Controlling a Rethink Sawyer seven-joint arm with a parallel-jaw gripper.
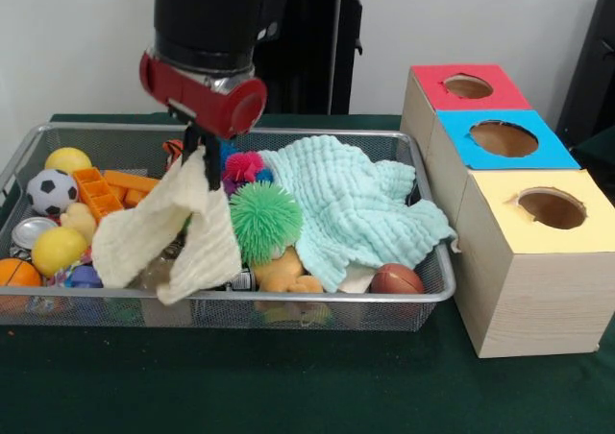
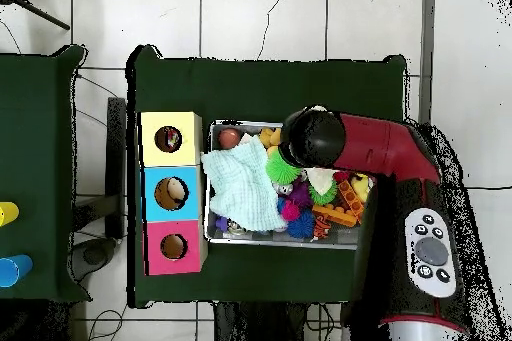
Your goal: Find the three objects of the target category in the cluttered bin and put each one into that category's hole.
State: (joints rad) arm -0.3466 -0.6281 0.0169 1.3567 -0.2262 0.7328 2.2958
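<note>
Tool (image 1: 202,151): pinching cream cloth (image 1: 168,232) at its top edge (left-centre of frame).
Cloth: hangs directly below tool, over bin (image 1: 423,295).

The arm (image 1: 216,31) runs off the top edge in the front view. Overhead, at frame centre, it covers the cream cloth (image 1: 168,232). The gripper (image 1: 202,151) is closed on the cloth.

Arm lowered, gripper pinching

The red and black arm (image 1: 207,40) reaches straight down, its gripper (image 1: 200,151) closed on a cream cloth (image 1: 173,232) that hangs lifted beneath it.
</note>
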